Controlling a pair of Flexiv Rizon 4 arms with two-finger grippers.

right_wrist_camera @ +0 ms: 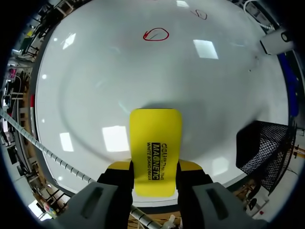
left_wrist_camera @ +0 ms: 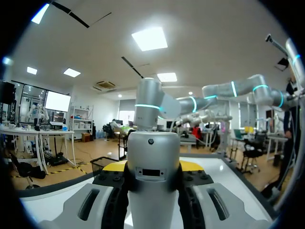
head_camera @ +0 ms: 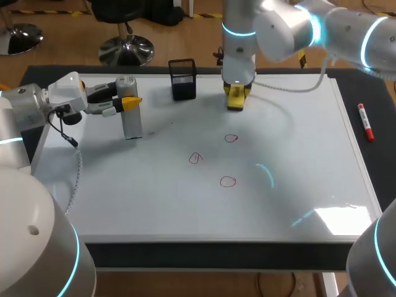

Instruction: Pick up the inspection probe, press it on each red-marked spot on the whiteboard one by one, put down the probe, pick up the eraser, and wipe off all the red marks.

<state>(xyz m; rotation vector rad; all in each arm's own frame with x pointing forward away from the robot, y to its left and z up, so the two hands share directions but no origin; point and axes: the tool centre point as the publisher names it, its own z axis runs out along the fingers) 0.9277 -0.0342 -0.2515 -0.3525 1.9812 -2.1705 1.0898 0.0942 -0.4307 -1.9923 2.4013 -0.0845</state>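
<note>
Eraser [right_wrist_camera: 156, 143]: light, hard yellow block, probably slick-sided; you do best pinching its long narrow sides near the back end.
Eraser place: at the 12 o'clock edge of the whiteboard [head_camera: 297, 161], lying between the fingers with its front half out past the tips.
Right gripper [right_wrist_camera: 155, 168]: clenched on the eraser from both sides.
Probe [left_wrist_camera: 153, 162]: stiff grey cylinder, upright at the board's 10 o'clock.
Left gripper [left_wrist_camera: 153, 168]: clamped around the probe.
Red marks [head_camera: 228, 181]: three, mid-board, at 6 o'clock from the eraser; none wiped yet.
</note>
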